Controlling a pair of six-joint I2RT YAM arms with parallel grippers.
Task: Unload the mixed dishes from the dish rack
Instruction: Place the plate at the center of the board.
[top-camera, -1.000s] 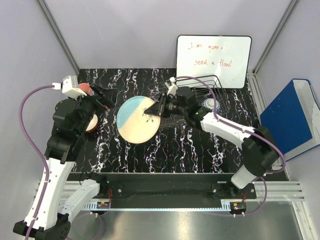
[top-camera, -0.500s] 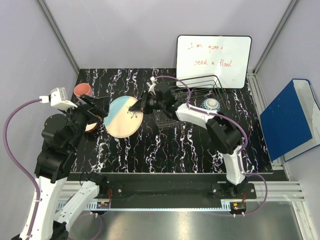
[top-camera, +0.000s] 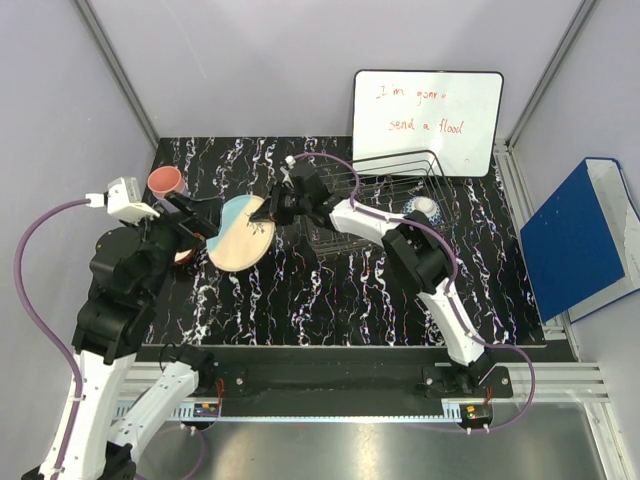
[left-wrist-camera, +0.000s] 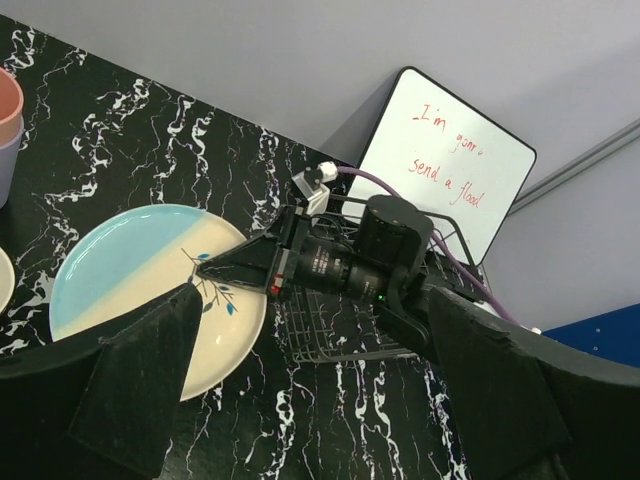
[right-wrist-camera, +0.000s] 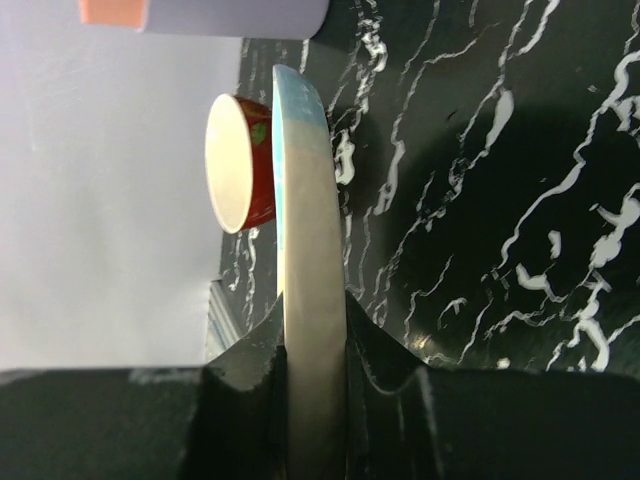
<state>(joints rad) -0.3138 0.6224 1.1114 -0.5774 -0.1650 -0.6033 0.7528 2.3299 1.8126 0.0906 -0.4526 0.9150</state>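
Note:
My right gripper (top-camera: 262, 214) is shut on the right rim of the large light-blue-and-cream plate (top-camera: 238, 248), holding it over the left part of the table. In the right wrist view the plate (right-wrist-camera: 310, 270) stands edge-on between my fingers (right-wrist-camera: 250, 370). The black wire dish rack (top-camera: 385, 195) stands at the back with the small blue-and-white bowl (top-camera: 425, 207) in it. The salmon-pink cup (top-camera: 165, 181), stacked on the lavender cup (left-wrist-camera: 5, 160), and the red bowl (right-wrist-camera: 240, 165) sit at the left. My left gripper (left-wrist-camera: 320, 400) is open and empty near the plate (left-wrist-camera: 150, 290). The small red patterned bowl is visible in the right wrist view.
A white board with red writing (top-camera: 427, 120) leans against the back wall behind the rack. A blue binder (top-camera: 585, 235) lies off the table at the right. Grey walls close in the left and back sides.
My right arm has carried the plate leftwards, away from the rack and towards the cups. My left arm has drawn back and turned slightly.

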